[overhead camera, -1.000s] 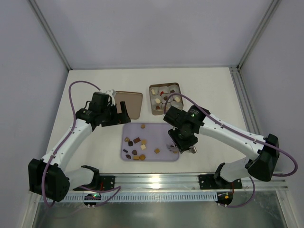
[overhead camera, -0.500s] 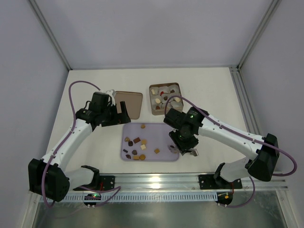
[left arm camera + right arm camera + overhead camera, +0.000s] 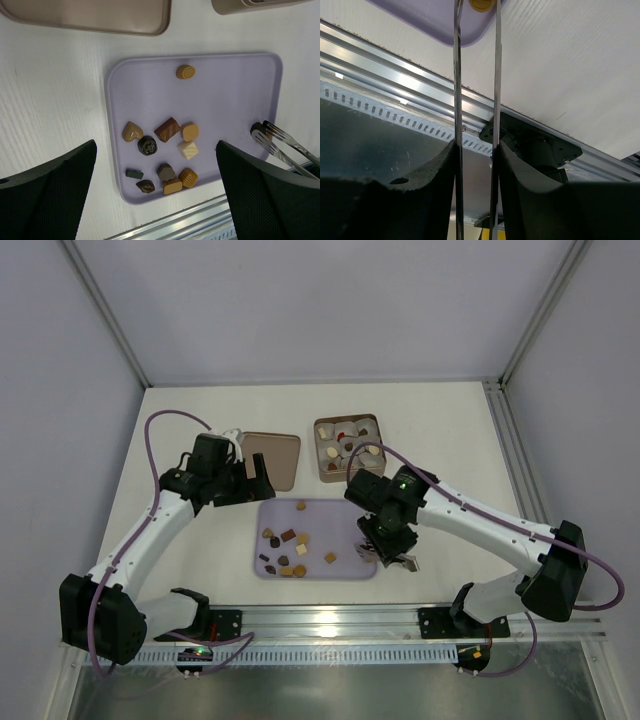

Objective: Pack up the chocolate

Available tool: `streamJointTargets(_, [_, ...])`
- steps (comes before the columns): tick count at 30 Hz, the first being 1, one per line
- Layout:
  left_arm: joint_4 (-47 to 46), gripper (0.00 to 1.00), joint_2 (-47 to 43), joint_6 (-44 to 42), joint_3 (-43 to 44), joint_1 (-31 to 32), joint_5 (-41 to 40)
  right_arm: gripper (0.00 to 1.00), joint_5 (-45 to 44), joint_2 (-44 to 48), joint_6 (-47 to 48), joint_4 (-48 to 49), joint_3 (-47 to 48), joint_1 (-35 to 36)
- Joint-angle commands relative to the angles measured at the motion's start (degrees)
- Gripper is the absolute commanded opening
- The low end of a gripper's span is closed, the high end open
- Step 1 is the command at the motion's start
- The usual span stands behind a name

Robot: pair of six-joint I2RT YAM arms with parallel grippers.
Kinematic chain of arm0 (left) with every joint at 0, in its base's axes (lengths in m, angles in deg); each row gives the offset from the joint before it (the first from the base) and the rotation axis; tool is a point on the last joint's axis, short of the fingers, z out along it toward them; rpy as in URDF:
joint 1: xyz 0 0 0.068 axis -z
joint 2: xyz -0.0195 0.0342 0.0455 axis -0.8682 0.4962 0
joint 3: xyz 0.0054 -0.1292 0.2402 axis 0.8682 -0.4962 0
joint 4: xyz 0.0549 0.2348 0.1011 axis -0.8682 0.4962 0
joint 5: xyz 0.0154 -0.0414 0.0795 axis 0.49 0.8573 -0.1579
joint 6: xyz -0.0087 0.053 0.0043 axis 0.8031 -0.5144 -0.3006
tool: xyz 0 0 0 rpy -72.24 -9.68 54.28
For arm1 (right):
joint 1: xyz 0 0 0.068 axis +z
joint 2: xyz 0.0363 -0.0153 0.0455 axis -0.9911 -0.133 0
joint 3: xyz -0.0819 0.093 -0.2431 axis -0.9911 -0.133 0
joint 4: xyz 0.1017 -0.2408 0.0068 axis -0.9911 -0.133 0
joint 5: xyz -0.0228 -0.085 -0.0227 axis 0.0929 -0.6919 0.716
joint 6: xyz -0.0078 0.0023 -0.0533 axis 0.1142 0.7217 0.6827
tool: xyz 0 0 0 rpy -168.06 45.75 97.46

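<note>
Tongs point(image 3: 287, 147) clamped in the right claw point(image 3: 475, 165) slant far-left onto the lilac tray point(image 3: 225, 90), tips at one dark chocolate point(image 3: 256, 128) by its right edge — remaining chocolates point(image 3: 165, 150) cluster leftward. Left claw point(image 3: 160, 195) hovers wide apart; tin point(image 3: 320, 452) lies beyond.

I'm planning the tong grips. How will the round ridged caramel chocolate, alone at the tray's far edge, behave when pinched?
The round ridged caramel chocolate looks rigid and small, so probably light. Its curved sides may slip from the thin metal tongs; on the smooth lilac tray it would likely slide when nudged.
</note>
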Motion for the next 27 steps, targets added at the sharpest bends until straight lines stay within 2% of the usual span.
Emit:
streamJointTargets(1, [-0.82,1.00,-1.04,0.09,0.11,0.11,0.66,0.38,-0.95,0.29,0.11,-4.75,3.15,0.21])
streamJointTargets(15, [-0.73,1.00,-1.30,0.00,0.19,0.11,0.57,0.38,-3.69,-1.90,-0.24,-4.14,10.19,-1.19])
streamJointTargets(27, [-0.82,1.00,-1.39,0.00,0.02,0.11,0.48,0.39,-3.16,-2.78,0.37,-3.34,10.10,-1.55])
